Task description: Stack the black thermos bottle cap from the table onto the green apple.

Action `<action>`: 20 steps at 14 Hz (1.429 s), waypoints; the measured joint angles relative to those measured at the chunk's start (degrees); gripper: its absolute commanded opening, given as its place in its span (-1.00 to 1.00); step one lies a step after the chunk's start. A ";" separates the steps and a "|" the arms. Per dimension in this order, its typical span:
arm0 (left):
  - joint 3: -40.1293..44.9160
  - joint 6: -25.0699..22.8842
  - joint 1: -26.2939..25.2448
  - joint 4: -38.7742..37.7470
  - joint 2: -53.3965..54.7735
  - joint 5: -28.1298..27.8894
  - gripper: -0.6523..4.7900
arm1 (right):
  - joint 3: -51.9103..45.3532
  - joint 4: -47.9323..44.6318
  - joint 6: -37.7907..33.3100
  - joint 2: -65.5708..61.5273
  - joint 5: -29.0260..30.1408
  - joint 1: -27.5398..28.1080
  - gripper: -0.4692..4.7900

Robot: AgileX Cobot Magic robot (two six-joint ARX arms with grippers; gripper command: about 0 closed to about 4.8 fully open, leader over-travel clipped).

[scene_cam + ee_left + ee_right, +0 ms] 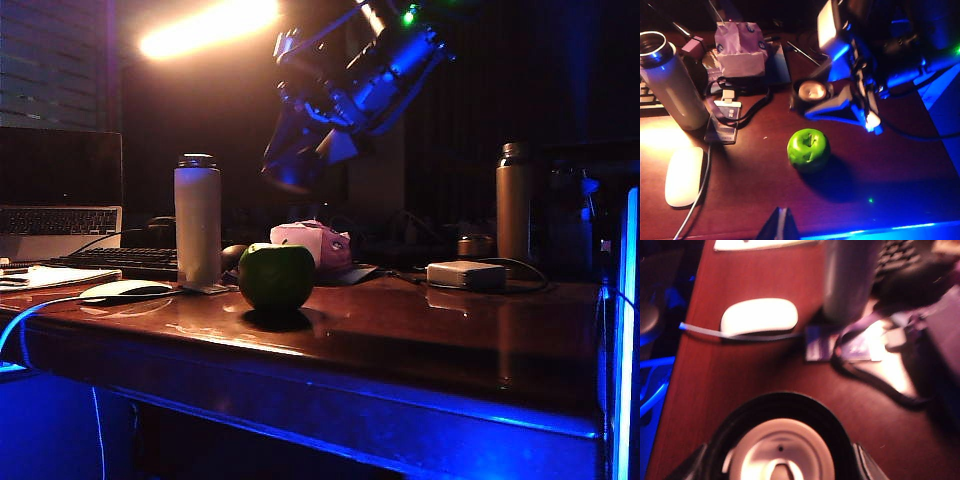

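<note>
While the right gripper (780, 460) hangs in the air with its jaws clamped on the squat matte black thermos bottle cap (780, 440), open side with pale lining facing the wrist camera, we see the round shiny green apple (276, 277) on the glossy reddish-brown wooden table (420, 340), free of its neighbours. In the left wrist view the cap (811, 92) sits at about twelve o'clock from the apple (808, 149). Of the left gripper (780, 225) only a dark tip shows at the frame edge; it is shut and empty. We judge the risks thus: the apple's domed, dimpled top could tip the cap on release, an off-centre descent could roll the apple toward the tall white steel-topped bottle (198, 220) at nine o'clock.
</note>
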State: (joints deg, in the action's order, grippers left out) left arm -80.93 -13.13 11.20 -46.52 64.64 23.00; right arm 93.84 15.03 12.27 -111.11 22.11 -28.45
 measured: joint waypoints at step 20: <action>0.00 0.00 0.00 0.00 0.02 0.00 -0.77 | 0.07 3.34 7.34 -4.70 -6.45 -4.02 -0.11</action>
State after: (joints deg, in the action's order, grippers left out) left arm -80.93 -13.13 11.20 -46.52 64.66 23.00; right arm 93.91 18.37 19.62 -115.81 15.66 -32.47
